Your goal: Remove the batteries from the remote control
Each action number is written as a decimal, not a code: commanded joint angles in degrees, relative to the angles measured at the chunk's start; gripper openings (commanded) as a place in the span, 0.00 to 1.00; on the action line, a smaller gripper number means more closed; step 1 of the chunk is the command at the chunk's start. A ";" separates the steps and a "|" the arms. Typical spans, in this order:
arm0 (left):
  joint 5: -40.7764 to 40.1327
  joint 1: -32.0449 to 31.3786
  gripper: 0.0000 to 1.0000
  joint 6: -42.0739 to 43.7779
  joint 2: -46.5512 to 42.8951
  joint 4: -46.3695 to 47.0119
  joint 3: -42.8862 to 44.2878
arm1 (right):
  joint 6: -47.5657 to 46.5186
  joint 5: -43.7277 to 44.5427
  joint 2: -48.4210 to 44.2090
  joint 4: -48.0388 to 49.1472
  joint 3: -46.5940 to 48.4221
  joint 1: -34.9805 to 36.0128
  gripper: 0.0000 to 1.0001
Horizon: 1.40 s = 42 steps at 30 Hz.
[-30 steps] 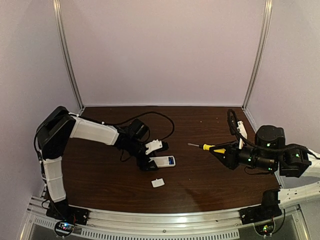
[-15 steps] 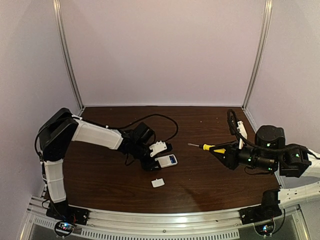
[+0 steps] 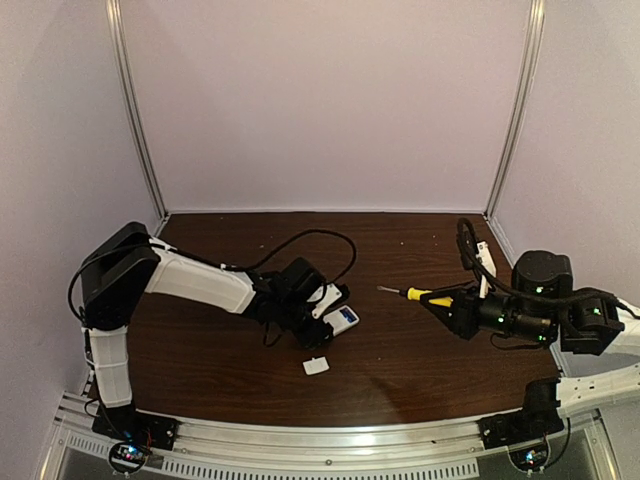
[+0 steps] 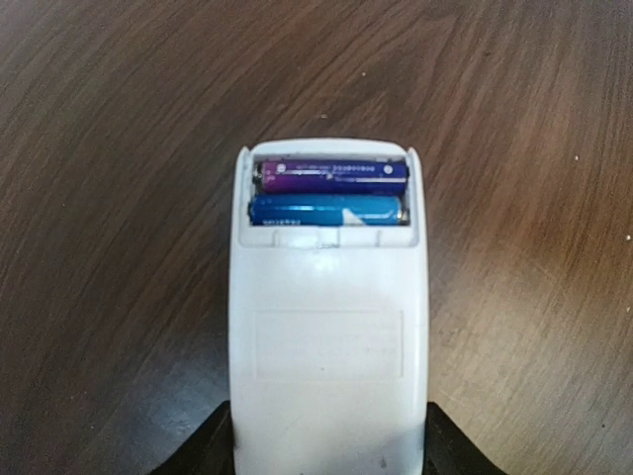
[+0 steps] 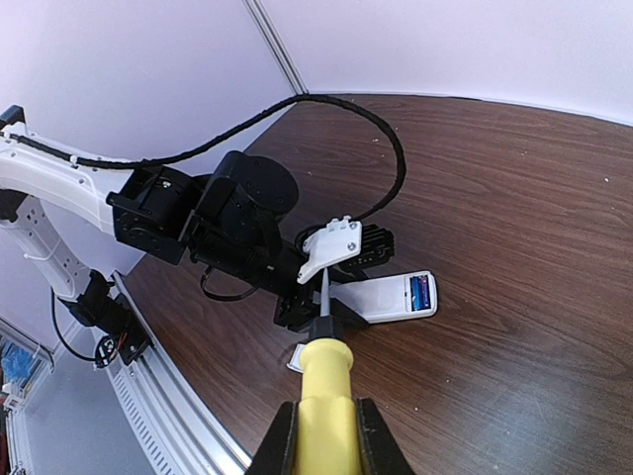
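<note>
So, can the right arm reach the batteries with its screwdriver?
Probably yes: the batteries lie uncovered at the end of the remote control nearest the screwdriver, nothing between; the left fingers grip the other end.

I can read nothing from here. The only print I find is a thin line of pale lettering along the purple-blue cylindrical battery (image 4: 331, 174), which lies in the open end compartment of the flat white plastic remote control (image 4: 326, 346). In the left wrist view that lettering is too small and blurred to make out. The blue cylindrical battery (image 4: 297, 210) touching it carries a whitish patch, and I can resolve no word or number on it.
</note>
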 commanded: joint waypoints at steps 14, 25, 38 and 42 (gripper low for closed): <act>-4.99 -1.99 0.97 -0.94 -6.55 21.88 -15.06 | -1.14 -0.10 1.00 1.02 -0.98 0.13 0.00; -2.93 -2.14 0.95 1.09 -8.00 38.44 -25.00 | -1.14 -0.62 1.82 1.77 -1.15 0.12 0.00; -3.58 -2.15 0.96 1.86 -6.39 48.66 -28.23 | -1.31 -0.30 0.97 1.59 -1.33 0.08 0.01; -4.19 -2.05 0.91 1.85 -5.36 48.87 -27.34 | -1.31 -0.55 1.31 1.73 -1.34 0.17 0.01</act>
